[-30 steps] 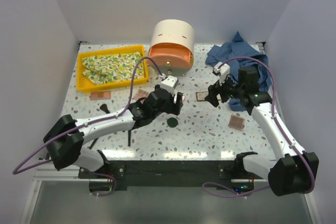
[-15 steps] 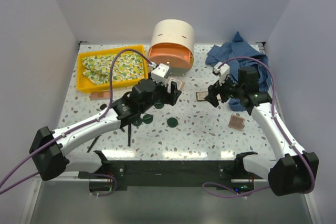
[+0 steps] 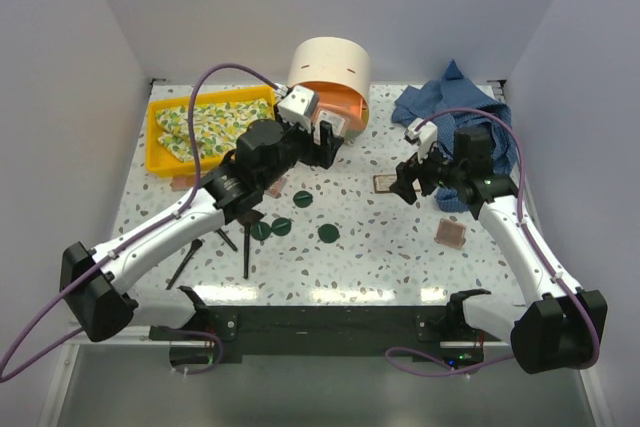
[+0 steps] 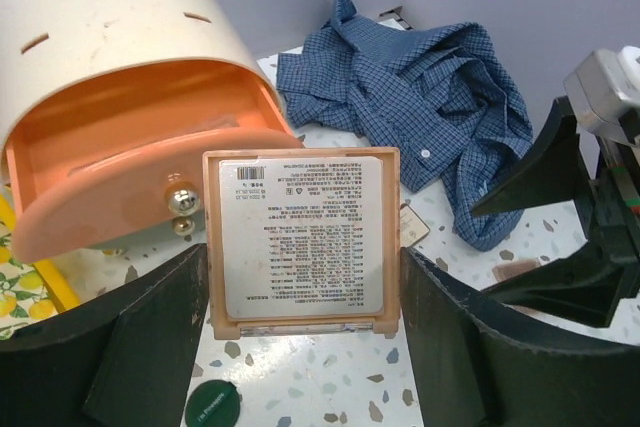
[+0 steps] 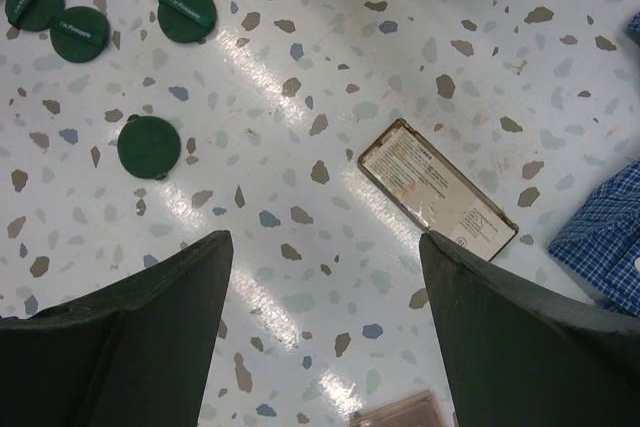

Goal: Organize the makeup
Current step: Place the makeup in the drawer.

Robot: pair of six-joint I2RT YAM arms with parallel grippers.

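By the yellow tray (image 3: 160,162), a palette (image 3: 185,183) lies as it did, and the brushes (image 3: 245,252) are untouched near the front. Four green discs (image 3: 282,226) now show, two of them uncovered as the left arm swung away from the table's middle. The left gripper (image 3: 322,143) has carried a pink-brown palette (image 4: 300,232), clamped label-up between its fingers, to the open orange drawer (image 4: 130,147) of the cream cabinet (image 3: 330,62); storing it looks like the step in hand. The right gripper (image 3: 408,182) has not moved: jaws spread and empty above another palette (image 5: 438,190), beside the blue checked shirt (image 3: 445,97). Most makeup is still loose
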